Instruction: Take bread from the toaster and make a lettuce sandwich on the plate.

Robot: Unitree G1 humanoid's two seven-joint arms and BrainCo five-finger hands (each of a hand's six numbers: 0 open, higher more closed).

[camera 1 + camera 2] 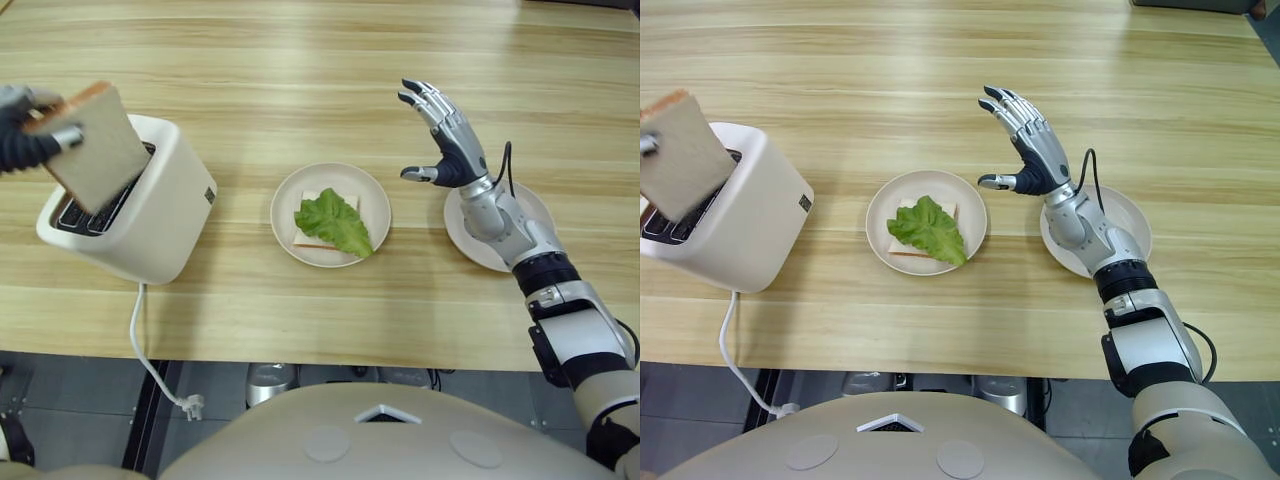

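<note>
A cream toaster point(150, 215) stands at the left of the wooden table. My left hand point(22, 128) is shut on a slice of bread point(97, 148), held tilted just above the toaster's slots with its lower corner still at the slot. To the right, a cream plate point(372, 198) carries another bread slice with a green lettuce leaf point(334, 222) lying on top. My right hand point(446, 135) hovers open, fingers spread, to the right of that plate and holds nothing.
A second, bare plate point(1130, 222) lies under my right forearm. The toaster's white cord point(140, 340) hangs over the table's front edge. Bare wood stretches across the back of the table.
</note>
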